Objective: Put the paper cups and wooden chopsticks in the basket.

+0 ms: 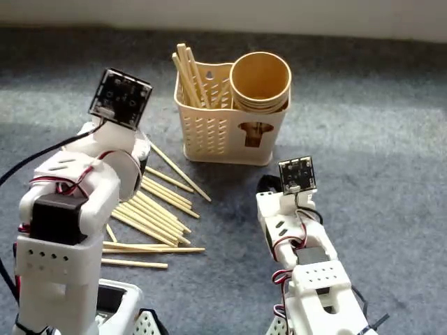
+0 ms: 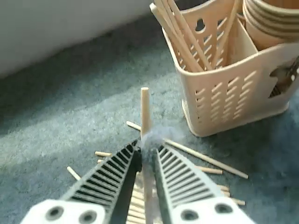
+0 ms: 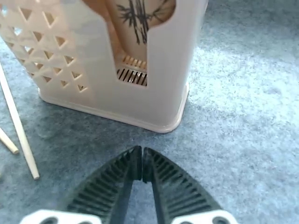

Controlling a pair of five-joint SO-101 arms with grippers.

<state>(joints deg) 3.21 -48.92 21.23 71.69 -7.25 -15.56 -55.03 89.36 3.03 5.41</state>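
A cream basket (image 1: 209, 136) stands at the back of the grey carpet, with stacked paper cups (image 1: 260, 80) in one side and several wooden chopsticks (image 1: 190, 73) in the other. More loose chopsticks (image 1: 150, 213) lie in a pile on the carpet in front of the left arm. My left gripper (image 2: 145, 150) is shut on one chopstick (image 2: 145, 109), which stands up between its fingers, with a tuft of carpet fluff on it. In front of the basket (image 3: 154, 79), low over the carpet, my right gripper (image 3: 141, 161) is shut on nothing.
Grey carpet (image 1: 377, 139) stretches open to the right of the basket. One long chopstick (image 3: 18, 126) lies near the basket's corner in the right wrist view. A pale wall runs along the far edge.
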